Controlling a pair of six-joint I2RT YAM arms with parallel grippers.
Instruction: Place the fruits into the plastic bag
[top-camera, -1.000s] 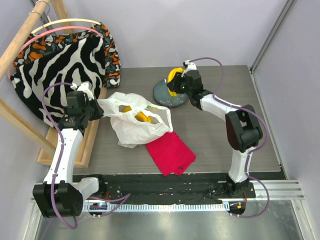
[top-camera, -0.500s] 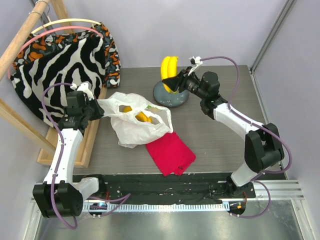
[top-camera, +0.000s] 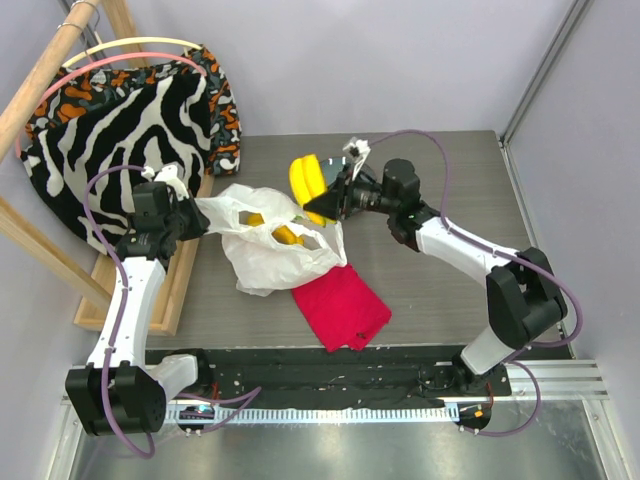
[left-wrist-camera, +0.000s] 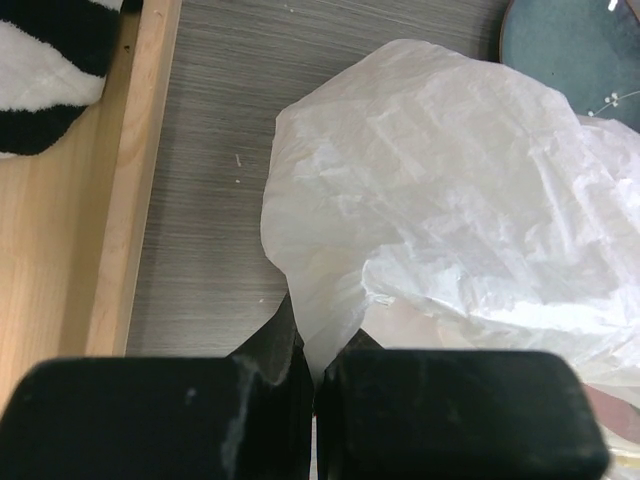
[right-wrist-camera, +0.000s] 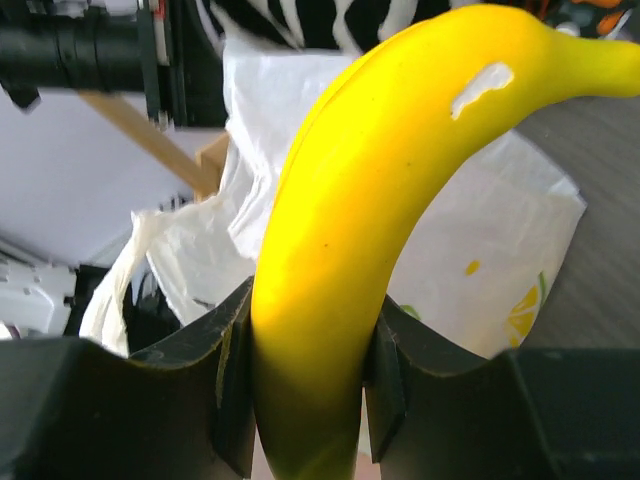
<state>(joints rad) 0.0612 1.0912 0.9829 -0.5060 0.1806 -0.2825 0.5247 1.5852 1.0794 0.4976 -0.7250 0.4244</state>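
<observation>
The plastic bag (top-camera: 272, 250) lay on the desk (top-camera: 480, 180) left of centre, with fruits (top-camera: 285, 235) inside it, its left edge pinched in the left pincer (top-camera: 195, 218) and the folded cloth (top-camera: 340, 305) touching its near right side. The banana (top-camera: 305, 180) sat in the right pincer (top-camera: 325, 200) above the bag's far right rim, with the plate (left-wrist-camera: 580, 50) behind the bag. The draped fabric (top-camera: 130, 120) hung at the far left.

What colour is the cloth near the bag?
The cloth is red, clearest in the top external view.
</observation>
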